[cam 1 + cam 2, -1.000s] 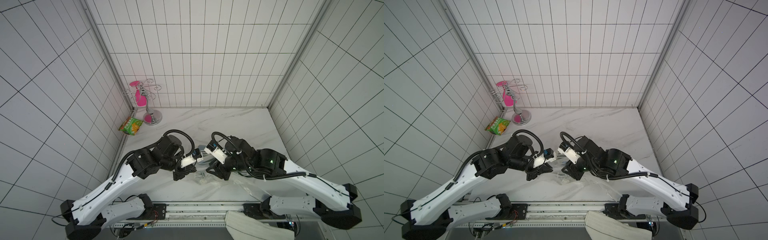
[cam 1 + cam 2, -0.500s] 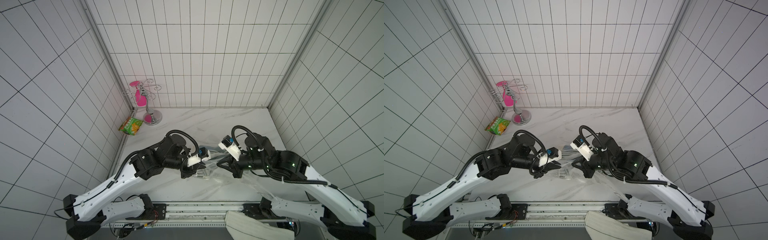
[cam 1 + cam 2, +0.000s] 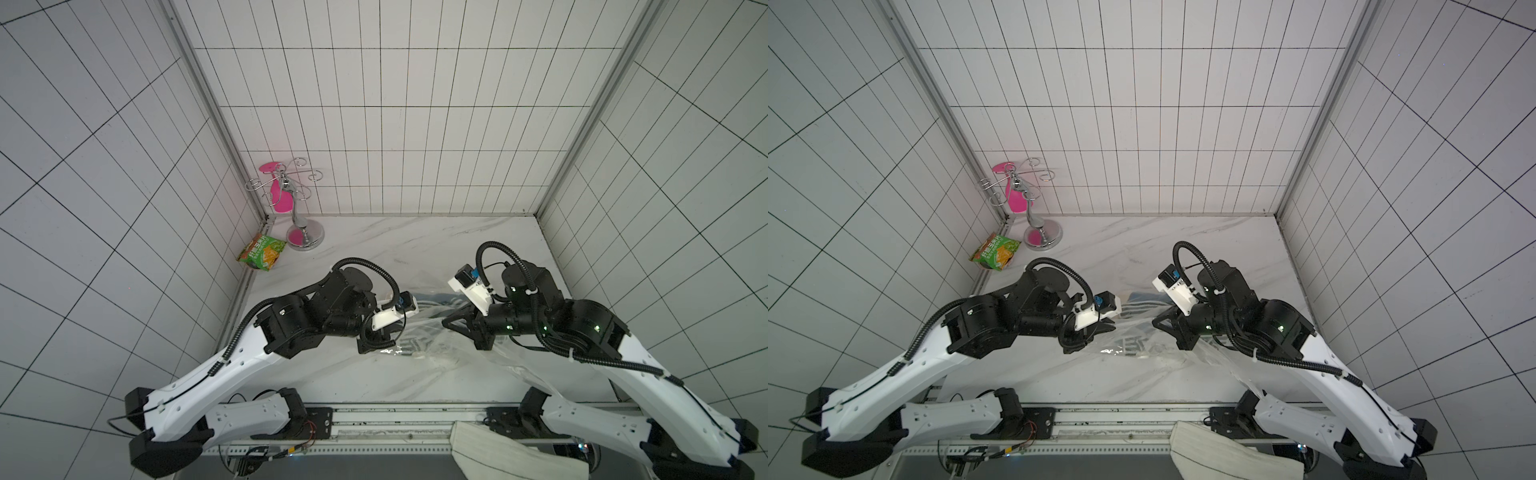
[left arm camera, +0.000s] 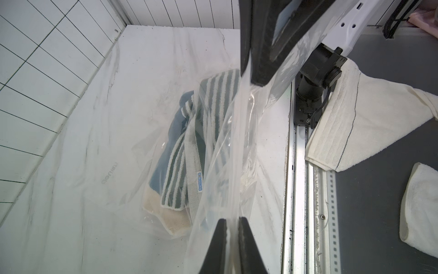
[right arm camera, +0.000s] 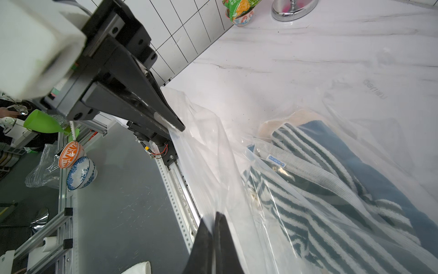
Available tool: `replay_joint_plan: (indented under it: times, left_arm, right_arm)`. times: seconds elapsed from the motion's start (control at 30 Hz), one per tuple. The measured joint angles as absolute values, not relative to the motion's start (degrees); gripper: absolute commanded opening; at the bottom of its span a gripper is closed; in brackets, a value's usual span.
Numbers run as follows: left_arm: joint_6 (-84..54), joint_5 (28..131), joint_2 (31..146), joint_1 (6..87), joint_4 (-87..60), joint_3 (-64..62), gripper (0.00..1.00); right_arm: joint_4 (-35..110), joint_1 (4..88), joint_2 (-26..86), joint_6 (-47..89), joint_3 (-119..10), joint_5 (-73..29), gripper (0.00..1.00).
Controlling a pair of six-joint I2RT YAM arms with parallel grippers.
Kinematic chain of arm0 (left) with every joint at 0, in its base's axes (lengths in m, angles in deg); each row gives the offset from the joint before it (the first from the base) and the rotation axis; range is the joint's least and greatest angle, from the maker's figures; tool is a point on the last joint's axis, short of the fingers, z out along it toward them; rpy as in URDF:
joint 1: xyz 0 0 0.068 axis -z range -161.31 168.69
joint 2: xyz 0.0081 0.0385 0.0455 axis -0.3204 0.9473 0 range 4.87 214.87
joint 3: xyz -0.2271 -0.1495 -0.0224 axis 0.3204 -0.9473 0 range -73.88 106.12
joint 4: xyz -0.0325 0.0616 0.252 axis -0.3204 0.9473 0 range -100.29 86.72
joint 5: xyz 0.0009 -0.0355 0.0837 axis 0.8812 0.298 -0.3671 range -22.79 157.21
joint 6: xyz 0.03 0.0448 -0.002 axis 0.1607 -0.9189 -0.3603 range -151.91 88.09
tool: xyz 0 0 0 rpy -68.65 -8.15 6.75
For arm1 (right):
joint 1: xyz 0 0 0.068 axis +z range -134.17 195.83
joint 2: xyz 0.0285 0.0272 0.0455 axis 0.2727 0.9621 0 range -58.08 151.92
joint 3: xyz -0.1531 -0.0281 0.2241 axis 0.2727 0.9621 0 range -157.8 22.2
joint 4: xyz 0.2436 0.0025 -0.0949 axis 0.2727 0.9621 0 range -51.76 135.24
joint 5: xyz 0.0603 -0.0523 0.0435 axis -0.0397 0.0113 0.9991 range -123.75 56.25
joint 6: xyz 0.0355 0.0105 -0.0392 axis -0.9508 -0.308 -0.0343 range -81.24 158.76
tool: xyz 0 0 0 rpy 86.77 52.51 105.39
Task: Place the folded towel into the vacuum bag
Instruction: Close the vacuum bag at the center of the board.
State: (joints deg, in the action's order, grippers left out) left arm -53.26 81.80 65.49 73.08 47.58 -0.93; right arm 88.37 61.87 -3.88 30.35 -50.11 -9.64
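Two pinches now hold the vacuum bag [image 4: 237, 142]: right gripper [image 3: 1156, 323], newly clamped, 3 o'clock of left gripper [image 3: 1111, 328]; striped towel [image 4: 182, 154] lies inside.

Transparent crinkly plastic vacuum bag [image 5: 208, 142], mid-frame on white marble tabletop [image 5: 284, 59], containing teal-and-white striped folded towel [image 5: 320, 189]; bag edge pinched by black right gripper [image 5: 216, 215] at frame edge and black left gripper [image 5: 175, 125].

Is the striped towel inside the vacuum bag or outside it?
Inside. In both wrist views the striped towel is seen through the clear film of the vacuum bag, which surrounds it.
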Motion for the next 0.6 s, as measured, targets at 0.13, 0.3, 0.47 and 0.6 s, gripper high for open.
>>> replay_joint_plan:
  times: [0.13, 0.3, 0.47, 0.6]
  left_arm:
    - [-52.82, 81.10, 64.48, 73.08, 47.73, -2.38, 0.00]
    - [-52.71, 78.96, 62.21, 72.55, 48.96, -4.63, 0.00]
    - [-52.73, 79.00, 59.89, 70.78, 48.46, -7.32, 0.00]
    - [-52.73, 78.98, 59.15, 70.15, 48.48, -8.28, 0.00]
  right_arm:
    - [90.16, 59.44, -3.90, 31.25, -50.90, -8.37, 0.00]
    - [92.63, 56.60, -4.28, 32.17, -52.47, -7.56, 0.00]
    - [93.94, 54.04, -4.52, 32.65, -52.54, -5.66, 0.00]
    - [94.51, 52.16, -4.52, 33.00, -52.60, -4.24, 0.00]
